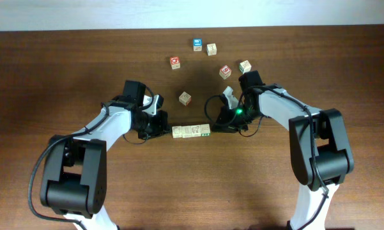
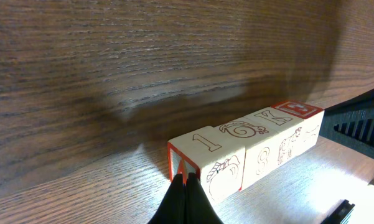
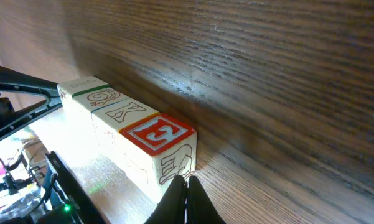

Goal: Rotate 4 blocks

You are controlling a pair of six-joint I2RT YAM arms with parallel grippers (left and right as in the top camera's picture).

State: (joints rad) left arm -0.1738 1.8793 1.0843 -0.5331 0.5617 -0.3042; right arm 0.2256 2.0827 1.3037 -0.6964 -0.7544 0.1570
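Observation:
Several pale wooden letter blocks (image 1: 192,131) lie end to end in a straight row at the table's middle. In the left wrist view their back sides show 1 (image 2: 208,143), a curly drawing and K, and the far one has a red E (image 2: 297,109). My left gripper (image 2: 188,180) (image 1: 165,130) is shut, its tips against the row's left, red-edged end. My right gripper (image 3: 187,182) (image 1: 215,126) is shut too, tips touching the lower corner of the E block (image 3: 157,134) at the right end. Neither gripper holds anything.
Loose cubes lie behind the row: a blue one (image 1: 197,44), pale ones (image 1: 211,49) (image 1: 245,66) (image 1: 185,98), red ones (image 1: 175,62) (image 1: 225,71), and a pale one (image 1: 228,92) beside the right arm. Both arms rest low on the brown table (image 1: 192,185).

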